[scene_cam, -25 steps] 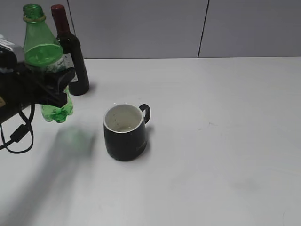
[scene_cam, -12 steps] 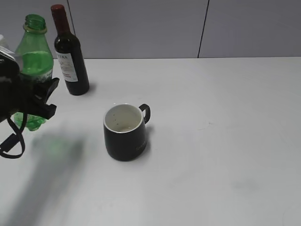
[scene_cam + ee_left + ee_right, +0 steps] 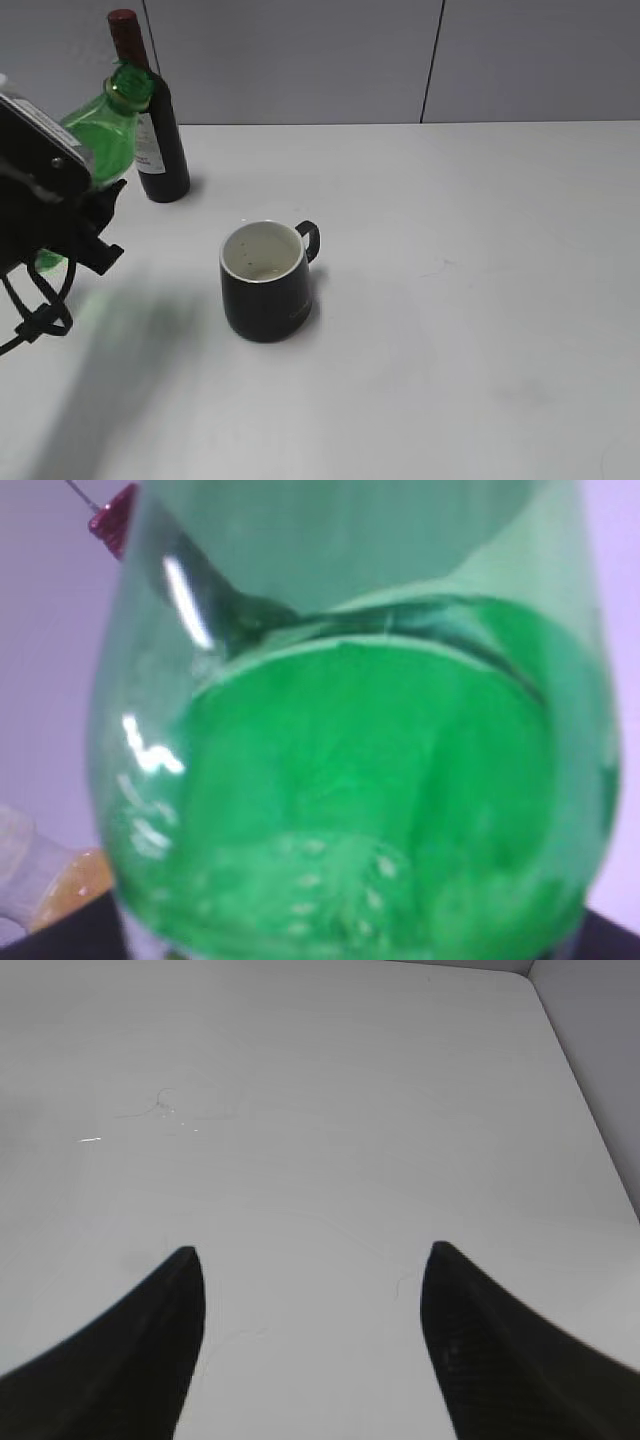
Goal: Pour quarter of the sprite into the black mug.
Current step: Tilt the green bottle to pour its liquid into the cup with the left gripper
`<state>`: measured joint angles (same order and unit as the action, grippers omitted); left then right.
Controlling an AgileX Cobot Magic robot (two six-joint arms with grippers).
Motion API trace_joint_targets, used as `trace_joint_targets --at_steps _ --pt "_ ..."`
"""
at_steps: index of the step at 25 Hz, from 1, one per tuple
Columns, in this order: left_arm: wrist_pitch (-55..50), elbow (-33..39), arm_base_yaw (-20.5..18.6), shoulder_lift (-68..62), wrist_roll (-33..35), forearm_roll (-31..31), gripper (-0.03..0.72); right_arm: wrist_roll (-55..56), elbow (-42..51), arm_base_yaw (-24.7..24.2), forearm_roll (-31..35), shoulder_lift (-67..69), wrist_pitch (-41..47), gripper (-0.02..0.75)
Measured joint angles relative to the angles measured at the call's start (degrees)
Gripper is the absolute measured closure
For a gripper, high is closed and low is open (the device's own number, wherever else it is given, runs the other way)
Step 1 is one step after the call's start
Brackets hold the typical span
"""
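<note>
The sprite [image 3: 108,135], a green uncapped bottle, is held off the table at the far left, tilted with its neck up and to the right toward the mug. My left gripper [image 3: 85,225] is shut on its body. The bottle fills the left wrist view [image 3: 350,780]. The black mug [image 3: 265,290] stands upright mid-table, white inside, handle to the back right, well right of the bottle. My right gripper [image 3: 310,1260] is open and empty over bare table; it does not show in the exterior view.
A dark wine bottle with a red top [image 3: 155,130] stands at the back left, just behind the sprite's neck. An orange object [image 3: 70,885] shows at the lower left of the left wrist view. The white table [image 3: 460,300] stretches right of the mug.
The left gripper has moved left with the sprite and then tipped it from upright to leaning right. The mug and wine bottle have not moved.
</note>
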<state>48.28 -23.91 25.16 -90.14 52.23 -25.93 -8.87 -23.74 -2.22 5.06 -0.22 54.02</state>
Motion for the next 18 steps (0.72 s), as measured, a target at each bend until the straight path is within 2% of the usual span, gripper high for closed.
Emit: trace_joint_targets --at_steps 5,18 --pt "0.04 0.00 0.00 -0.05 7.08 -0.46 0.244 0.00 0.00 0.00 0.00 0.00 0.00 0.227" --pt "0.13 0.00 0.00 -0.94 16.98 -2.78 0.244 0.00 0.00 0.00 0.00 0.00 0.00 0.229"
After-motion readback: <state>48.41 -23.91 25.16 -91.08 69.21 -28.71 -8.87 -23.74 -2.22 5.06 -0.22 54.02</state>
